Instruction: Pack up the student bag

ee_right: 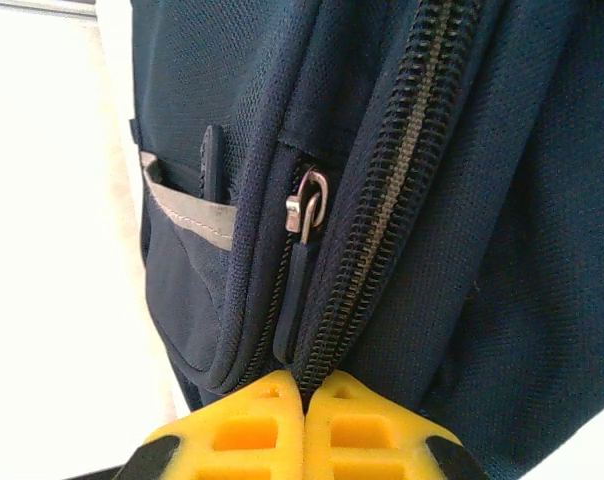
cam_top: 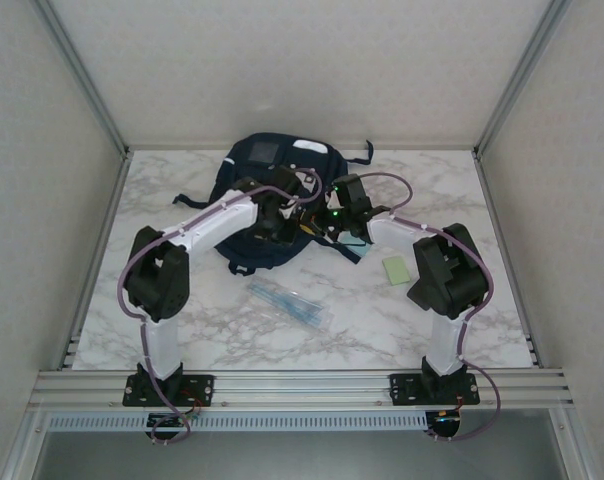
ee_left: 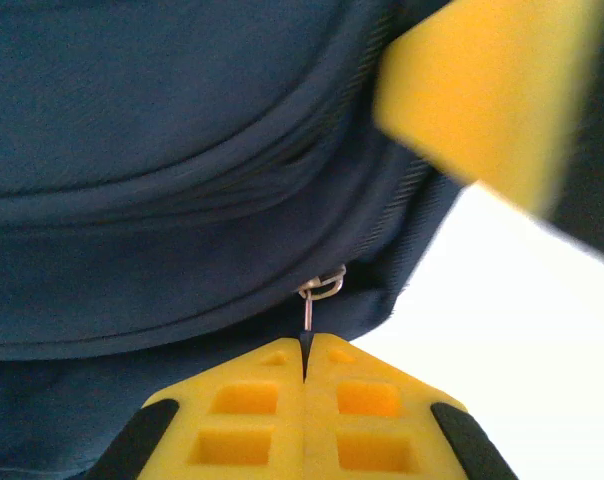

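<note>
The student bag (cam_top: 265, 165), dark navy with a grey patch and white tab, lies at the back middle of the table. Both grippers meet at its near edge. My left gripper (cam_top: 288, 214) (ee_left: 305, 345) is shut on a thin zipper pull (ee_left: 308, 318) that hangs from a metal ring on the bag (ee_left: 162, 150). My right gripper (cam_top: 324, 218) (ee_right: 304, 385) is shut on the bag's zipper band (ee_right: 382, 220), pinching the teeth and fabric. Another zipper pull (ee_right: 304, 215) hangs loose just left of that band. One of the right gripper's yellow fingers (ee_left: 482, 90) shows in the left wrist view.
A clear packet of pens (cam_top: 290, 303) lies on the marble table (cam_top: 482, 320) in front of the bag. A pale green note pad (cam_top: 394, 270) sits near the right arm, and a light blue item (cam_top: 354, 243) lies partly under that arm. Frame posts and walls enclose the table.
</note>
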{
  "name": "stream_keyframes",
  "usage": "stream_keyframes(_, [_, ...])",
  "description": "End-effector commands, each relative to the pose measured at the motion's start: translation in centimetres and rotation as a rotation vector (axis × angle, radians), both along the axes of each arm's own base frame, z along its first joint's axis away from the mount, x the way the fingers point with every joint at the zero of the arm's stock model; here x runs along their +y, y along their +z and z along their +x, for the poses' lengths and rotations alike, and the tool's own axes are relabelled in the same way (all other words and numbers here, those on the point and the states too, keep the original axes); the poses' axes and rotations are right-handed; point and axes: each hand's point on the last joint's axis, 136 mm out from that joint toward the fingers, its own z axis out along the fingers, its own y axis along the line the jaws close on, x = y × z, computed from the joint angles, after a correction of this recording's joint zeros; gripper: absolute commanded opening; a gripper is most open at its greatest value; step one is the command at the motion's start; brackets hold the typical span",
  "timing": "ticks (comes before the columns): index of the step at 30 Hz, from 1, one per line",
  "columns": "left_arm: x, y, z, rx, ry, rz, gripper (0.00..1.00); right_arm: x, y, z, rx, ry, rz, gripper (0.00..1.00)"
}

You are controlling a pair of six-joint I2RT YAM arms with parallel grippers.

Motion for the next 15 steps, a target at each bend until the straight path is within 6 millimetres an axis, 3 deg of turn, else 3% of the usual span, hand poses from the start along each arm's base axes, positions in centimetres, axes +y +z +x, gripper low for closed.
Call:
stream_keyframes(1, [5.6, -0.3, 0.4, -0.072, 0.084, 0.166, 0.00, -1.8, 1.4, 2.2, -0.114, -0.056, -0.058, 0.00])
stream_keyframes(4, [9.7, -0.8, 1.7, -0.161, 0.163, 0.290, 0.00, -2.6, 1.7, 2.2, -0.128, -0.060, -0.081, 0.00])
stream_keyframes(7, [13.0, 0.2, 3.4, -0.246, 0.239, 0.381, 0.00, -3.3, 1.6, 2.4, -0.130, -0.068, -0.095, 0.00])
stream_keyframes(13, [14.5, 3.5, 5.3, -0.350, 0.314, 0.359, 0.00, -4.1, 0.9, 2.8, -0.129, -0.079, -0.133, 0.00])
stream_keyframes(15, [15.9, 4.2, 5.8, -0.365, 0.341, 0.388, 0.00, -4.9, 0.7, 3.5, -0.137, -0.086, -0.160, 0.00])
